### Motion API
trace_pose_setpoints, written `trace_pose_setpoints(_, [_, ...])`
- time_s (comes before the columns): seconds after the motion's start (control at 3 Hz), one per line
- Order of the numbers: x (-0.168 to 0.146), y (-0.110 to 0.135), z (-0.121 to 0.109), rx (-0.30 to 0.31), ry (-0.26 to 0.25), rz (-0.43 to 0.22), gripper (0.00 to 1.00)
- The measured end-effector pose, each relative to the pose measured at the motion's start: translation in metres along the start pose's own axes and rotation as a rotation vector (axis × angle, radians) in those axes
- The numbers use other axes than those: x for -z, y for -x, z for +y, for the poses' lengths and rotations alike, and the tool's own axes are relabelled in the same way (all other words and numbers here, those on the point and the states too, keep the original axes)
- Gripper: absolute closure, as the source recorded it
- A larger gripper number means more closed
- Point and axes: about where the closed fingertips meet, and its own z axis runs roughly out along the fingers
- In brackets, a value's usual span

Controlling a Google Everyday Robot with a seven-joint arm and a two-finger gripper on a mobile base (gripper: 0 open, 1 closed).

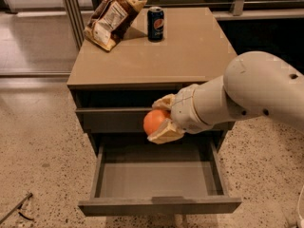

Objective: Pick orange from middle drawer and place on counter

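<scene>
Our end effector [160,119] grips the round orange [153,122], no long axis we can tell, above the open drawer [159,205]. The tan surface [190,51] carries a can [155,23] and a bag [111,15]; the floor [38,141] is speckled.

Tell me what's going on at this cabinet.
The robot's gripper is shut on the orange, holding it in the air above the open drawer, lower than the counter. The orange is not yet on the counter, where a soda can and a snack bag sit near the back.
</scene>
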Motion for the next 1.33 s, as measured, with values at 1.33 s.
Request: trace_pose_setpoints(1.33, [0.064, 0.077, -0.105, -0.153, -0.064, -0.084, 1.0])
